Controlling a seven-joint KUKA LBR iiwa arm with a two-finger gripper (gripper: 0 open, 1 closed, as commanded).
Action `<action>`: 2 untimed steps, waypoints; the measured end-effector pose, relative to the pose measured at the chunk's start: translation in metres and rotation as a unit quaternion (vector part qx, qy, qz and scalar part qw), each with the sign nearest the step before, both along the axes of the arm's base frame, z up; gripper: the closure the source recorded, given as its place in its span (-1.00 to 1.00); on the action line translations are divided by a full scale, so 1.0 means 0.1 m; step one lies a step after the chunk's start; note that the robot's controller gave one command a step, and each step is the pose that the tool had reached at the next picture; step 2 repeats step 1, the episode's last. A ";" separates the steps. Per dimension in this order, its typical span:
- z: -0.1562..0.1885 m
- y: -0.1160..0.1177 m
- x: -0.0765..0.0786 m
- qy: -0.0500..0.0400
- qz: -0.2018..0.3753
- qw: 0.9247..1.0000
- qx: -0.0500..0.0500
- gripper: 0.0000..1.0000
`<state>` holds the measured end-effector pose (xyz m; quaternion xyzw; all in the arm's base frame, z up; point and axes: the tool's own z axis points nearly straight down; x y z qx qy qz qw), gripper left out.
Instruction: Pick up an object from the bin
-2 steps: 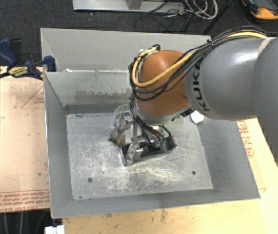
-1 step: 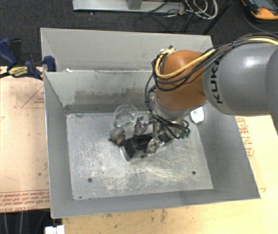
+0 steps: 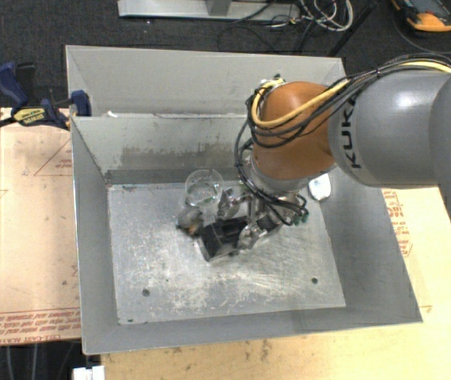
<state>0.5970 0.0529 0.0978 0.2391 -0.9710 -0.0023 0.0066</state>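
Your gripper sits low in the middle of the bin, down on a small heap of loose things. A black blocky piece lies right at its tip, and a clear cup stands just beside it, toward the back wall. You cannot tell whether the gripper is spread or closed on anything, because its tip is lost in the clutter under the orange wrist cover.

Grey metal bin, clear cup (near the back wall), black piece beside it
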 end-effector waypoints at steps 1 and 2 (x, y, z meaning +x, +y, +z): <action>1.49 0.05 0.10 -0.006 0.034 0.999 0.000 1.00; 1.49 0.05 0.10 -0.006 0.034 0.999 0.000 1.00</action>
